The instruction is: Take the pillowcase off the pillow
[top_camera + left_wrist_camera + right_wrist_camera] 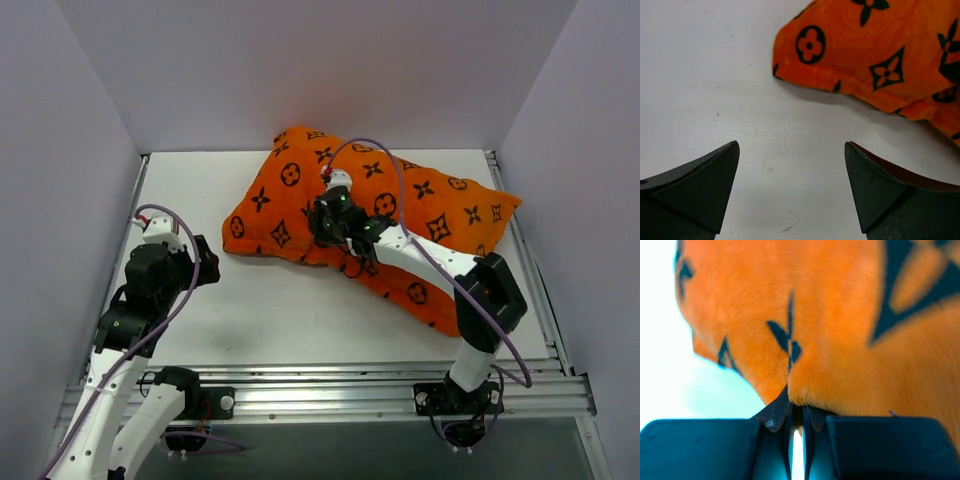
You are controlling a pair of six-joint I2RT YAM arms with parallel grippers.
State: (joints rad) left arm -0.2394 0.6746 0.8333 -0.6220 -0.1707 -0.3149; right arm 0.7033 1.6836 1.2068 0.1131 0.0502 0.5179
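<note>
Across the far right of the counter (300, 320), the pillowcase (430, 215) is lying plump and slanted. The right end effector (797, 410) is clamping a fold of its plush, while the left end effector (791, 145) is hovering spread apart over the counter near its left corner.

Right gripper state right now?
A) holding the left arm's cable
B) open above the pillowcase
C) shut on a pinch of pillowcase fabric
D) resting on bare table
C: the right wrist view shows the right gripper closed, with a fold of the orange pillowcase pinched between its tips.
</note>
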